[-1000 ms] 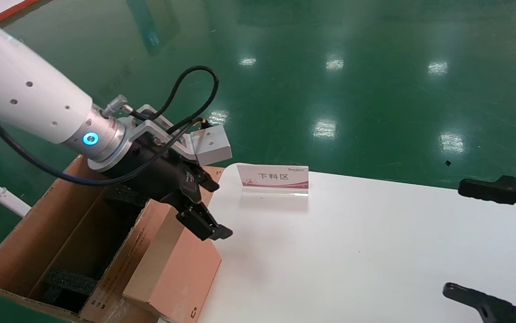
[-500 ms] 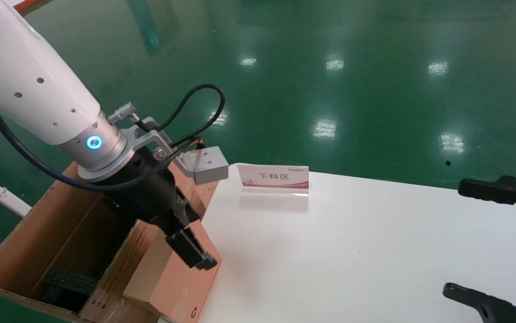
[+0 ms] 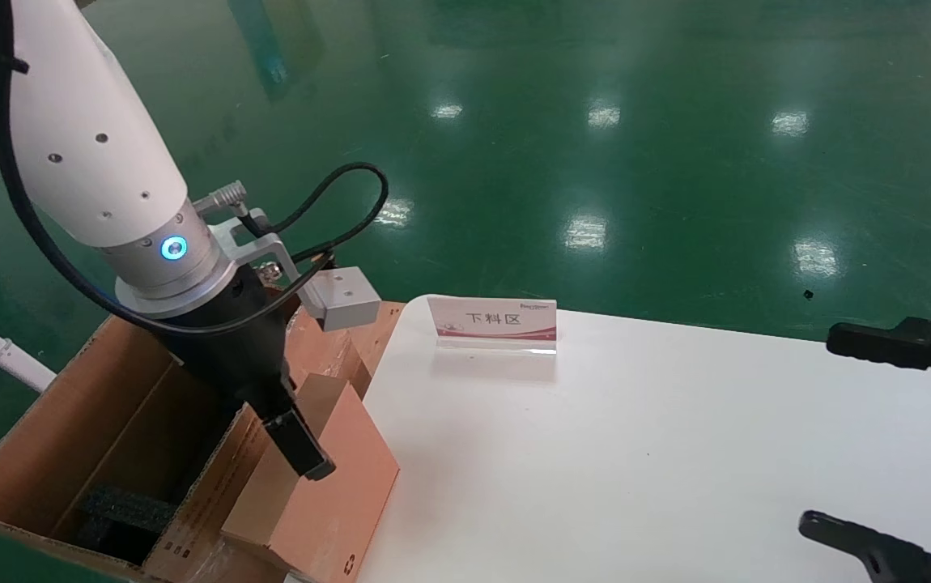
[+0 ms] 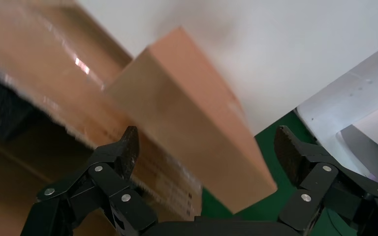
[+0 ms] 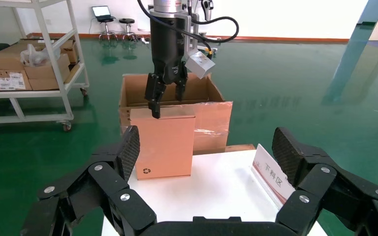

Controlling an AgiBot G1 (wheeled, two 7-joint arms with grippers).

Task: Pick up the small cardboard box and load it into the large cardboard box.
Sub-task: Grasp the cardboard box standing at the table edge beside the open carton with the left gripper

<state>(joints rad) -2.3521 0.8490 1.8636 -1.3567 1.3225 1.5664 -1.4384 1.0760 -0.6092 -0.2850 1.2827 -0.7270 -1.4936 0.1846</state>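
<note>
Item: small cardboard box (image 3: 328, 478). Stood upright at the worktop (image 3: 635, 453) edge, directly beneath the left claw (image 3: 291, 437), leaning against or just beside the taped flap of the large cardboard box (image 3: 69, 421); contact with the flap could not be settled. Recycling mark low on its tan face.

Item: large cardboard box. Open, flaps up, black foam blocks (image 3: 121, 510) inside, on the far side of the small box from the worktop.

Task status: neither lifted nor loaded. The small box was outside the carton; grasp, lift and lowering between the foam blocks appeared to remain.

Item: left claw. Released, jaws spread; the left wrist view showed both fingers (image 4: 123, 152) apart, with the small box's upper edge (image 4: 187, 118) ahead between them and no visible contact. Forearm descended steeply from above, wrist pointing nearly straight down, claw poised at the box's top edge. The right wrist view agreed: left claw (image 5: 165, 96) spread just above the small box (image 5: 162, 142).

Item: right claw (image 3: 878, 441). Released, jaws wide, parked well apart over the worktop's opposite side.

Item: placard (image 3: 492, 320). Beyond the left claw, on the worktop.
</note>
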